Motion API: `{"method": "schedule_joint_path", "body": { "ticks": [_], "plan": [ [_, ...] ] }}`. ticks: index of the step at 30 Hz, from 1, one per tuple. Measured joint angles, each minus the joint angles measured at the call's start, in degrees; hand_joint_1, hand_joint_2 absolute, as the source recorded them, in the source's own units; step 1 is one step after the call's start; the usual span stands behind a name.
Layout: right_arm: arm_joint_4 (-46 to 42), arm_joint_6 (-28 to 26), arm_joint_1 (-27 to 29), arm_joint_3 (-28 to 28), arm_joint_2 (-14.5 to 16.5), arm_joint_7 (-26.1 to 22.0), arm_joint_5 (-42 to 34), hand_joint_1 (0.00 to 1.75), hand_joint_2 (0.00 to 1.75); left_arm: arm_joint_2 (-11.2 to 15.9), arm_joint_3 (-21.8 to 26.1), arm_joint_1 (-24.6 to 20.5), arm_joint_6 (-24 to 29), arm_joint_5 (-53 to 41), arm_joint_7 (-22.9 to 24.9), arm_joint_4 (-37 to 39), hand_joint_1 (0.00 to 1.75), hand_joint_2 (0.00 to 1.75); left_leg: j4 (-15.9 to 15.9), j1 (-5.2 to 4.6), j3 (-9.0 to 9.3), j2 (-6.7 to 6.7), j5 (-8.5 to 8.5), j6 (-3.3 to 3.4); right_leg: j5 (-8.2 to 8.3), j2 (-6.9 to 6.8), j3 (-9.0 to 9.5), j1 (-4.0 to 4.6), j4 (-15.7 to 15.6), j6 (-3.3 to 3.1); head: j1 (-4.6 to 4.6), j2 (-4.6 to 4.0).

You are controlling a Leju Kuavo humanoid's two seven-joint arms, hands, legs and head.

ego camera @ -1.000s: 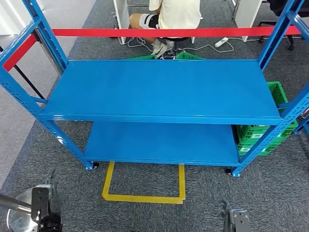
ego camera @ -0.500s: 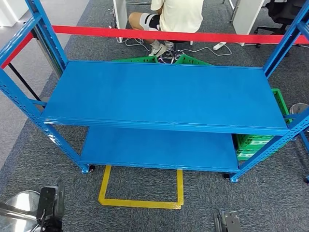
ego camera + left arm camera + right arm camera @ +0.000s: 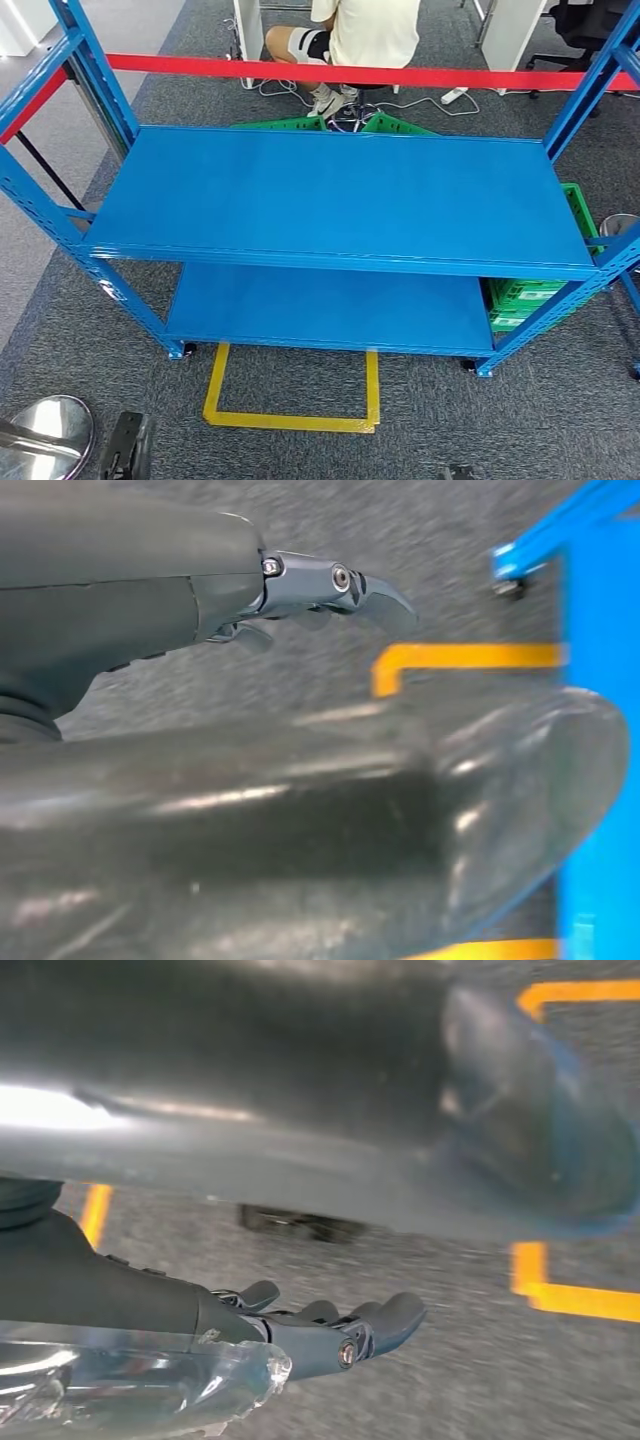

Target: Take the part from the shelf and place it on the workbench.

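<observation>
- Head view: smooth blue steel shelf [image 3: 332,195] with perforated uprights stands on grey carpet [image 3: 68,300]; yellow tape outline [image 3: 290,415] lies before it, green crates [image 3: 528,295] behind, and a seated person [image 3: 362,40] beyond. I can't see the part.
- Left wrist view: my left hand [image 3: 249,590] holds nothing, fingers extended.
- Right wrist view: my right hand [image 3: 302,1335] holds nothing, fingers stretched loosely.

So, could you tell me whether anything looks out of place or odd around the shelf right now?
Yes: the blue shelf has both boards bare, with no part on them to take. Green crates sit on the floor beside and behind it, and a person sits beyond. Nothing looks spilled or damaged.
</observation>
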Motion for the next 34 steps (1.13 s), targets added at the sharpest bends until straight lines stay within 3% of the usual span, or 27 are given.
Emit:
{"method": "schedule_joint_path", "body": {
  "ticks": [1, 2, 6, 16, 34],
  "plan": [
    [1.4, 0.4, -0.3, -0.2, 0.0, 0.4, -0.2, 0.00, 1.75, 0.2, 0.0, -0.2, -0.5, 0.1, 0.5, 1.4, 0.00, 0.00, 0.0, 0.02, 0.02, 0.00, 0.00, 0.00, 0.00, 0.00, 0.02, 0.02, 0.0, 0.00, -0.01, 0.00],
    [2.9, 0.8, -0.6, -0.3, 0.0, 0.9, -0.5, 0.00, 1.75, 0.4, 0.1, -0.5, -0.9, 0.1, 1.0, 2.9, 0.00, 0.00, 0.0, 0.04, 0.04, 0.00, -0.01, -0.01, -0.01, 0.00, 0.03, 0.04, 0.0, -0.01, 0.00, 0.00],
    [8.8, 2.6, -1.9, -1.0, -0.1, 2.6, -1.6, 0.00, 0.00, 1.2, 0.3, -1.6, -2.7, 0.5, 3.1, 8.7, 0.00, 0.00, 0.0, 0.09, 0.10, 0.00, -0.04, -0.07, -0.04, 0.00, 0.10, 0.10, 0.0, -0.05, 0.01, 0.00],
    [18.0, 5.8, -3.8, -1.9, -0.2, 5.7, -3.4, 0.00, 0.00, 2.4, 0.9, -3.1, -6.0, 1.1, 6.8, 17.9, 0.00, 0.00, 0.0, 0.11, 0.21, 0.00, -0.09, -0.13, -0.12, 0.00, 0.22, 0.12, 0.0, -0.08, 0.01, 0.00],
    [20.3, 5.9, -4.4, -2.0, -0.2, 5.8, -3.4, 0.00, 0.00, 2.7, 0.9, -3.6, -6.2, 1.1, 7.0, 20.3, 0.00, 0.00, 0.0, 0.11, 0.32, 0.00, -0.09, -0.13, -0.12, 0.00, 0.33, 0.12, 0.0, -0.08, 0.01, 0.00]
  ]
}}
